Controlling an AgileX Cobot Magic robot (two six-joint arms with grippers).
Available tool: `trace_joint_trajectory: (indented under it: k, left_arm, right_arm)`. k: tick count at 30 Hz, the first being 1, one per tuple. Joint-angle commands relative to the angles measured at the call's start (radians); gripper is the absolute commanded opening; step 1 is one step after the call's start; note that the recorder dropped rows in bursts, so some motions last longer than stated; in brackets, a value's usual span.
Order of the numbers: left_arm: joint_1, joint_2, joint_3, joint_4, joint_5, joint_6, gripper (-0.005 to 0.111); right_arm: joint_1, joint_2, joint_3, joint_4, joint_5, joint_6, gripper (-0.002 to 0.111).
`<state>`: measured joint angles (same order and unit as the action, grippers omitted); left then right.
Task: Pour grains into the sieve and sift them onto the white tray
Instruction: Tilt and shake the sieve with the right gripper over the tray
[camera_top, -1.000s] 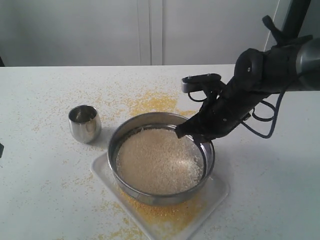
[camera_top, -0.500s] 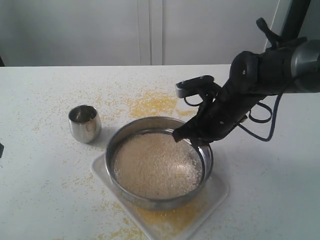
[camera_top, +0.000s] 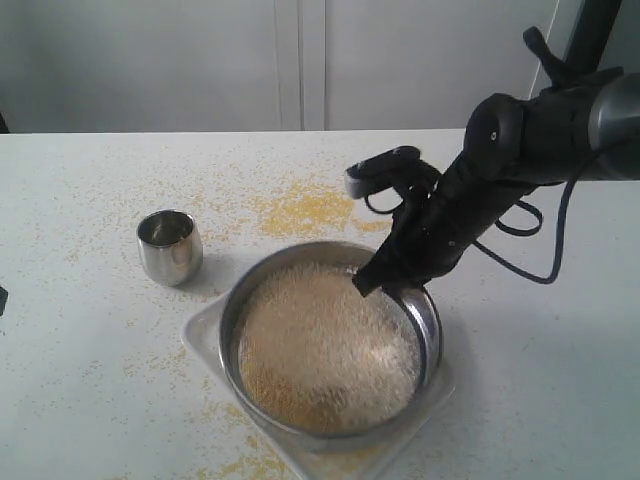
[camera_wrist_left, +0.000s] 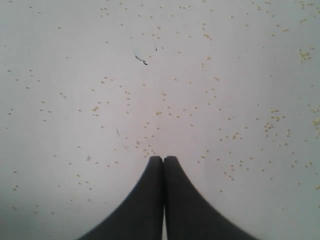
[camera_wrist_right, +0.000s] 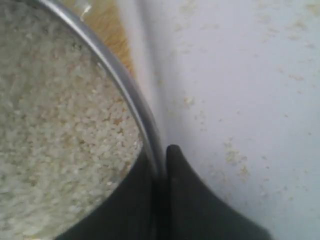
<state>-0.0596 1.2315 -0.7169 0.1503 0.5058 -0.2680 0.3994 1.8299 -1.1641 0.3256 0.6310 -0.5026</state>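
Tabletop (camera_top: 90, 380), white, strewn with meal (camera_top: 305, 210); right jaws pinch sieve (camera_top: 428, 340) rim, left jaws closed, apparently empty.

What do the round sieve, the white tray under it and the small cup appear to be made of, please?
The wide round sieve looks like polished steel: its rim mirrors light. The small shiny cup likewise, with clear reflections. The flat white rectangular tray seems matte plastic or enamel; unclear.
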Motion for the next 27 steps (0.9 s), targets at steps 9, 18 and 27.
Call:
trace_joint_trajectory:
  k: [9,18,27]
  left_arm:
    - [0.002,-0.01,0.01,-0.005,0.009,0.004,0.001]
    - [0.002,-0.01,0.01,-0.005,0.009,0.004,0.001]
    - [0.002,-0.01,0.01,-0.005,0.009,0.004,0.001]
  right_arm:
    - [-0.024,-0.014,0.0,0.057,-0.011,0.073,0.0]
    - [-0.001,-0.014,0.0,0.16,-0.01,-0.106,0.0]
    - [0.002,-0.015,-0.002,0.146,0.05,-0.22,0.0]
